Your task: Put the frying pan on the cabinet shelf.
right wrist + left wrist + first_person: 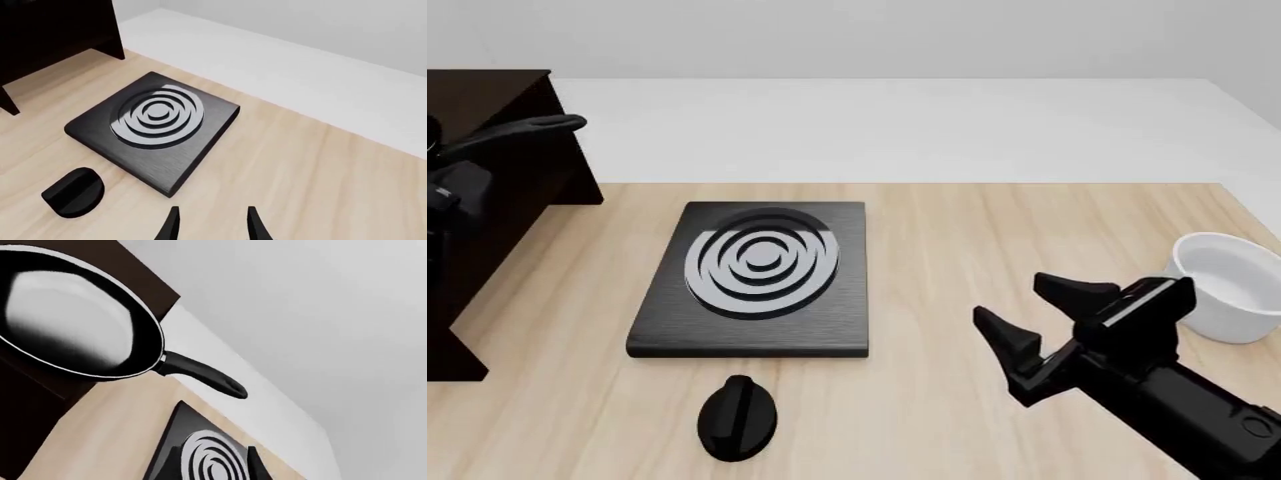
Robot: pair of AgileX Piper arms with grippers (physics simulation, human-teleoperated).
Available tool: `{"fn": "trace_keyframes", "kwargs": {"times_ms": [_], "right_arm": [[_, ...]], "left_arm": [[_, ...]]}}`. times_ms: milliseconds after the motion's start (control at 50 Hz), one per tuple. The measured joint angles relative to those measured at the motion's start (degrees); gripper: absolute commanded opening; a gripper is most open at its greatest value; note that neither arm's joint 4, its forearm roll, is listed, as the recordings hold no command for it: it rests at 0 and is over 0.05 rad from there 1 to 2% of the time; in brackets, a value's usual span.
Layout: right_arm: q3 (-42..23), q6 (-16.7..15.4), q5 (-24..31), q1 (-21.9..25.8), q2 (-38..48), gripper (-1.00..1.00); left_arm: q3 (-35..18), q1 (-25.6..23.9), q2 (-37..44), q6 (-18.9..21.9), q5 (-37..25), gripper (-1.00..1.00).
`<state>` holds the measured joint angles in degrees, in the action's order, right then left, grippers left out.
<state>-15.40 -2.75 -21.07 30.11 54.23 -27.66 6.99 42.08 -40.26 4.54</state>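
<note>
No readable text, label or number appears anywhere (all surfaces plain).

Pan [73,315] on cabinet [487,150] far left; slab [754,275] centre; bowl [1228,285] right

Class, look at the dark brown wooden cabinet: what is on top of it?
A round black frying pan sits over the dark brown wooden cabinet, handle poking out past its edge. The pan's underside is covered, so contact with the cabinet top cannot be seen.
</note>
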Motion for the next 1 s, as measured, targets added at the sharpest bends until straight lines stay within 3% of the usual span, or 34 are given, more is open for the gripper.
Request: {"fn": "trace_keyframes", "kwargs": {"times_ms": [320,680,1000], "right_arm": [[0.3,-0.8,0.4,-0.3,-1.0,1.00],[0.7,-1.0,0.9,-0.9,-2.4,1.00],[1.0,-0.7,0.8,-1.5,-2.7,1.00]], "left_arm": [[-0.7,-0.3,-5.3,12.0,-5.0,1.00],[2.8,-0.5,-15.7,19.0,-8.7,1.00],[4.2,-1.3,-23.7,21.8,-15.4,1.00]]}}
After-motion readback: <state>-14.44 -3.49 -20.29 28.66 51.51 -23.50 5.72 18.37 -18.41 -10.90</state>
